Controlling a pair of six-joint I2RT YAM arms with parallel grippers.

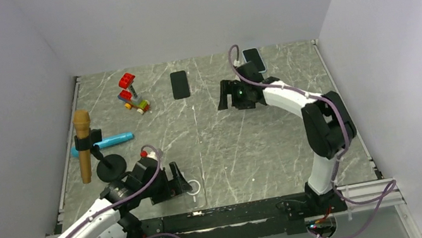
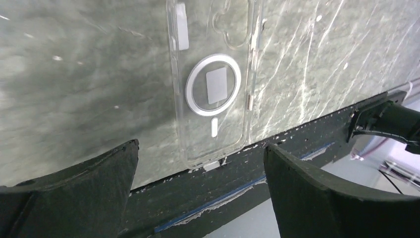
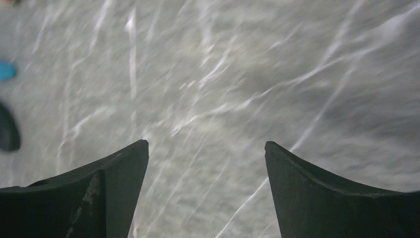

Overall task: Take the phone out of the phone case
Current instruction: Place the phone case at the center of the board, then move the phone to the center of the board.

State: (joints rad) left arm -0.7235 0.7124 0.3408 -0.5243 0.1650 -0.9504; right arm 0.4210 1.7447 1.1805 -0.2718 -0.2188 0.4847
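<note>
At the table (image 2: 74, 74) edge, the phone case (image 2: 213, 94) is seen beneath the left gripper (image 2: 201, 144) — jaws apart, as on the right gripper (image 3: 206, 143) — and could be swept off by a careless retreat.

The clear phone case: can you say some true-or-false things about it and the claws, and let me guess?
1. The clear phone case is empty. True.
2. The left claw is squeezing the case. False: it is wide open, and the case lies flat on the table.
3. The right claw is open and holds nothing. True.
4. The black phone sits inside the clear case. False: it lies bare on the table, far from the case.
</note>
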